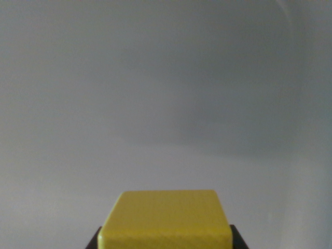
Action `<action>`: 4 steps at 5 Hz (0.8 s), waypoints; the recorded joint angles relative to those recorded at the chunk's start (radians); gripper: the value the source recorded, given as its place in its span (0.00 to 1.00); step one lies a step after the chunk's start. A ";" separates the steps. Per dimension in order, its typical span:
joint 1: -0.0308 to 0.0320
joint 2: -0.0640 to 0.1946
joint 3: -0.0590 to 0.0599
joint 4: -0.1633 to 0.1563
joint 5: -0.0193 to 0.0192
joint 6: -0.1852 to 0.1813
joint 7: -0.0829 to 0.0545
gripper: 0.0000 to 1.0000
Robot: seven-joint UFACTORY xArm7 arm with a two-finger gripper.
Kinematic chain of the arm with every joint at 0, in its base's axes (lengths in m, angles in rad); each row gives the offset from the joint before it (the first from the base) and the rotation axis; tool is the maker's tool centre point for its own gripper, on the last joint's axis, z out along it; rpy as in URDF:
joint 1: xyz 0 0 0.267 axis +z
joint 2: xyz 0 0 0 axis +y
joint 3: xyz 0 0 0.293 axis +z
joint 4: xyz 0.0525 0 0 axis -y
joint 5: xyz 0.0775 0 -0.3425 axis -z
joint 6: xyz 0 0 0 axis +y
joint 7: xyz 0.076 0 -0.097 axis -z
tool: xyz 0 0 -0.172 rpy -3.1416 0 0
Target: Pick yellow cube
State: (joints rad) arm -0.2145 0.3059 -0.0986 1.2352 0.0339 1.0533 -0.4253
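Observation:
The yellow cube point(166, 218) fills the bottom centre of the wrist view, very close to the camera, with its top face and front edge showing. Dark tips of my gripper point(165, 239) peek out on both sides of it, one finger point(93, 241) at the wrist view's left and the other finger point(237, 237) at the right. Both press against the cube's sides, so the gripper is shut on the cube. The cube's lower part is cut off by the frame edge.
A plain, blurred grey surface point(166, 93) takes up everything beyond the cube, with a faint darker shadow towards the upper right.

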 joint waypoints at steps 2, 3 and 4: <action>0.0006 -0.017 -0.001 0.030 -0.0023 0.046 0.001 1.00; 0.0006 -0.017 -0.001 0.030 -0.0023 0.046 0.001 1.00; 0.0011 -0.033 -0.002 0.058 -0.0045 0.091 0.003 1.00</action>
State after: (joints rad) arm -0.2134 0.2727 -0.1002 1.2934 0.0293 1.1446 -0.4224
